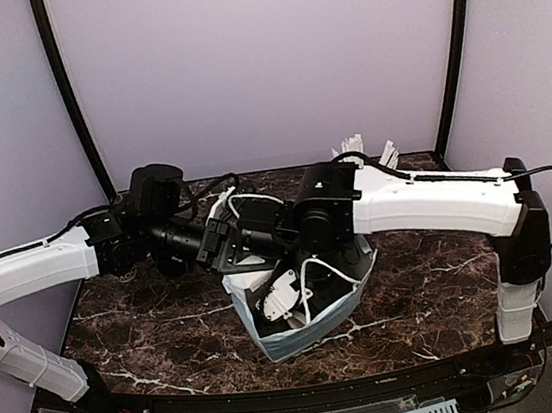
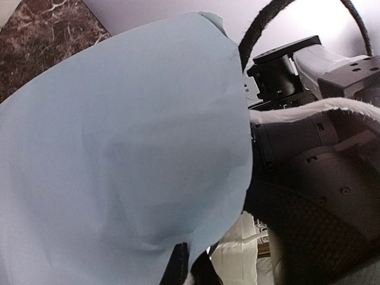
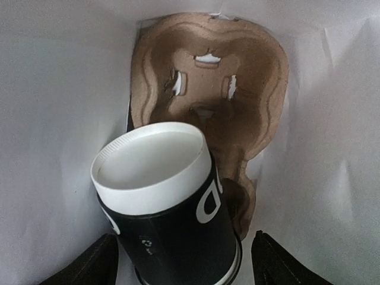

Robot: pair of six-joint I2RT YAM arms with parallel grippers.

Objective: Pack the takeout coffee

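Nearest the right wrist lens: right gripper [image 3: 184, 237], dark fingers [image 3: 89, 264] spread wide to either side of the takeout coffee [image 3: 172, 219], with a sliver of gap showing on one side, so not clamping it. Cup tilted, dark-sided with white lettering, round white end facing up towards the mouth of the paper bag [image 1: 311, 328]. Leaning against a brown pulp cup carrier [image 3: 249, 77] that lies further inside. From above: bag standing open on the marbled worktop [image 1: 149, 323], right gripper sunk into its mouth. Left gripper [image 2: 181, 264] closed tight, pinching the bag's left rim, pale blue paper filling most of its wrist view.
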